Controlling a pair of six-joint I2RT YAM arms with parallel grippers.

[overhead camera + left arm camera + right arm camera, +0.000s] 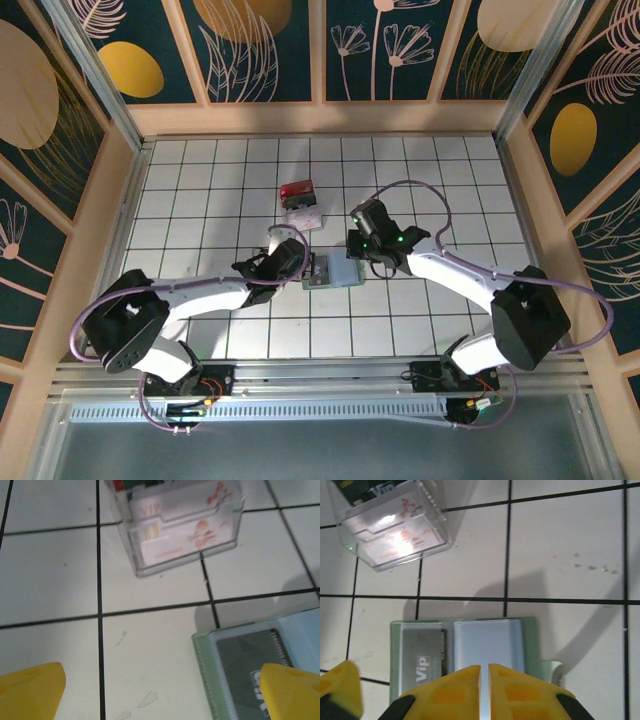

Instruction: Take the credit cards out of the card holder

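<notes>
The card holder (340, 272) lies open and flat on the tiled floor, pale green with a blue-grey right leaf (487, 637). A grey card marked "Vip" (421, 655) sits in its left leaf (247, 657). My right gripper (484, 682) is shut, its yellow fingertips close together above the far right corner of the blue-grey leaf, with nothing seen between them. My left gripper (160, 695) is open wide at the holder's left edge. Its right finger (292, 690) is over the grey card and its left finger (30, 692) is over bare tile.
A clear plastic box with a red top (300, 203) holds pale printed cards and stands about one tile beyond the holder (180, 525) (395, 525). Wooden walls ring the white tiled floor (200, 180).
</notes>
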